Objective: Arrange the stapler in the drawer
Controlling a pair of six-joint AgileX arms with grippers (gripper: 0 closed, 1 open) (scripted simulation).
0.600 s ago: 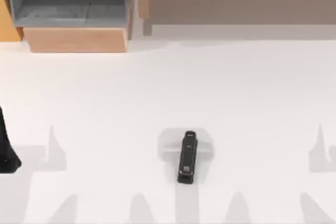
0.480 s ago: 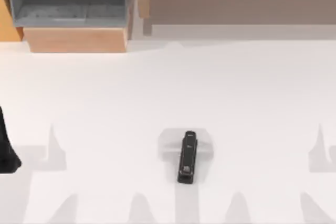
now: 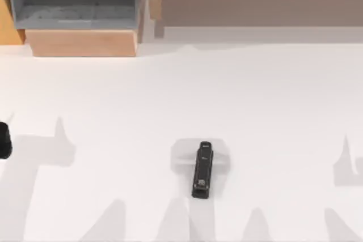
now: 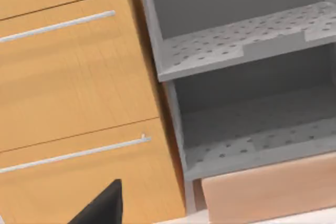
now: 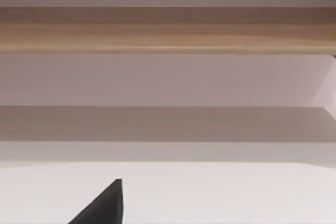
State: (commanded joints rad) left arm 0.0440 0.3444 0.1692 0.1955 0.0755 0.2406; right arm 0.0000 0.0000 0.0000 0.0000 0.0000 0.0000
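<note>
Item: stapler (image 3: 202,169), lying free on the table's near middle. Left gripper (image 3: 3,140) at the table's left edge; we could not tell its opening. Drawer (image 3: 79,12) shut, far left. We judged a lengthwise-centred grasp best.

No text, label or number is showing clearly enough to read. The stapler (image 3: 202,169) is carrying tiny pale marks on its top, too small to make out.
</note>
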